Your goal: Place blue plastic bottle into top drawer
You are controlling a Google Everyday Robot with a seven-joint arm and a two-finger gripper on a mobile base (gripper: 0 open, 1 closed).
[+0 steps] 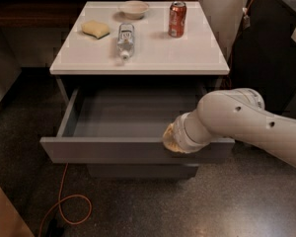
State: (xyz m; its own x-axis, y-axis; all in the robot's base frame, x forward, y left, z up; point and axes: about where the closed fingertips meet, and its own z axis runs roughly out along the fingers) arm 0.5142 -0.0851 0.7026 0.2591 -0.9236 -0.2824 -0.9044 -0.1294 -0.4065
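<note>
While set against the open top drawer point(104, 151), below the bench point(187, 53)'s front edge: gripper point(173, 141), hold impossible to tell. Lying mid-bench: blue plastic bottle point(126, 40).

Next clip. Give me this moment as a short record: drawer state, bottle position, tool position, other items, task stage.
top drawer: pulled open, nothing visible inside
blue plastic bottle: lying on its side on the cabinet top, apart from the other items
tool: at the drawer's front panel, right of centre
other items on top: red can upright, bowl, yellow sponge
floor: orange cable at lower left
task stage: bottle not yet picked up
</note>
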